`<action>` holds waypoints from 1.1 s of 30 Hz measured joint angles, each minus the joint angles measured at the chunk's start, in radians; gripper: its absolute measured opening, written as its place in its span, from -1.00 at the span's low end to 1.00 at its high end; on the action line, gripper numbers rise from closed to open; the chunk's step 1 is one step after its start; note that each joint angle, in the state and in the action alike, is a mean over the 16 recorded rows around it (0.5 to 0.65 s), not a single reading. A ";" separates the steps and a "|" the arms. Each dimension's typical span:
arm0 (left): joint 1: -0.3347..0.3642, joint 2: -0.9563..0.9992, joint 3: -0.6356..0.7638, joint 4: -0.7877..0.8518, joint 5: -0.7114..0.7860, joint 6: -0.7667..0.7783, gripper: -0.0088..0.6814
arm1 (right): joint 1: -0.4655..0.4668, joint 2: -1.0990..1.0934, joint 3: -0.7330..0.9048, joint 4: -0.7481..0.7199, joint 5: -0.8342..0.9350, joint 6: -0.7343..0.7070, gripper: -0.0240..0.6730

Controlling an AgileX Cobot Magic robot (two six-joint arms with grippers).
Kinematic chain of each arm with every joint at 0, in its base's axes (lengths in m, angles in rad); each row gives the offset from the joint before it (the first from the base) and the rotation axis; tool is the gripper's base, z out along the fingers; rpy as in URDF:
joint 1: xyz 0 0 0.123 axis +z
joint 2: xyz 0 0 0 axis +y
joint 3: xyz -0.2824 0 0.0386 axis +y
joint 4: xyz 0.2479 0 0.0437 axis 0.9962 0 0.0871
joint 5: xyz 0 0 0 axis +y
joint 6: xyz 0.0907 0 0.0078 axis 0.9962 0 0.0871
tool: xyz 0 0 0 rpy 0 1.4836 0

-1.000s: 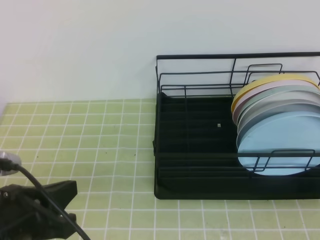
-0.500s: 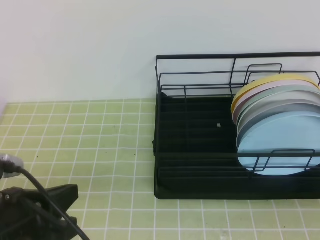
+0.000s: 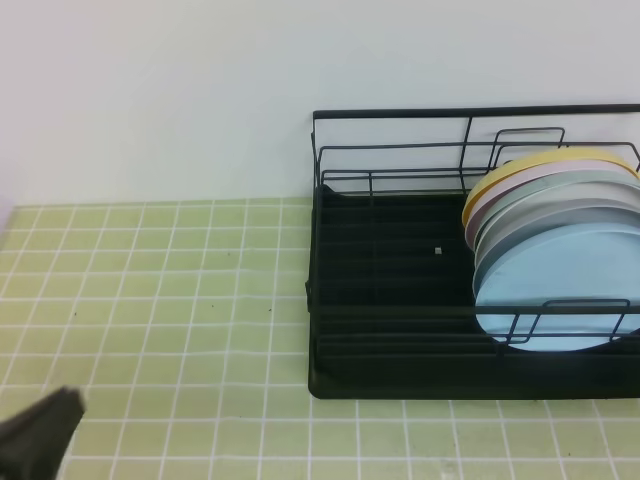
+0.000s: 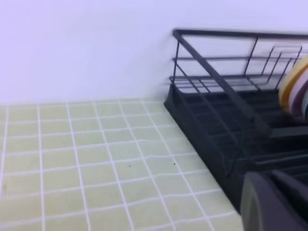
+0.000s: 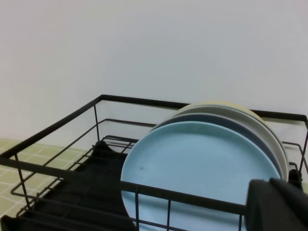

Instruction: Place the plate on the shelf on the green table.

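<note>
We see the plate point(image 3: 553, 290) standing on edge in the shelf point(image 3: 390, 290), frontmost in a row of upright plates, leaning back against a pale grey-white plate point(image 3: 560, 215) with a yellow plate point(image 3: 545, 162) at the rear of the stack. In the right wrist view the plate point(image 5: 199, 171) faces us behind the shelf's point(image 5: 57, 192) front wire rail, with the paler plates tucked close behind it. The stack fills the right end of the shelf; the left part of its black tray holds only wire dividers. The shelf sits toward the right and back of the green bench point(image 3: 160, 300), its rear rail close to the white wall point(image 3: 150, 90).

The left arm point(image 3: 35, 440) shows only as a dark tip at the front left corner of the bench, well apart from the shelf. Each wrist view catches just a dark piece of its own fingers point(image 4: 274, 202) point(image 5: 276, 204) at the lower right edge, so we cannot tell whether either pair is open or closed.
</note>
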 joint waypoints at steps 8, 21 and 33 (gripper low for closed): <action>0.125 -0.317 0.158 0.109 0.091 -0.136 -0.97 | 0.000 0.000 0.000 0.000 0.000 -0.002 -0.94; 0.209 -0.481 0.195 0.136 0.305 -0.153 -0.97 | 0.000 0.000 0.000 0.000 0.001 -0.003 -0.94; 0.209 -0.481 0.195 0.137 0.301 -0.152 -0.98 | 0.000 0.000 0.000 -0.001 0.001 -0.005 -0.94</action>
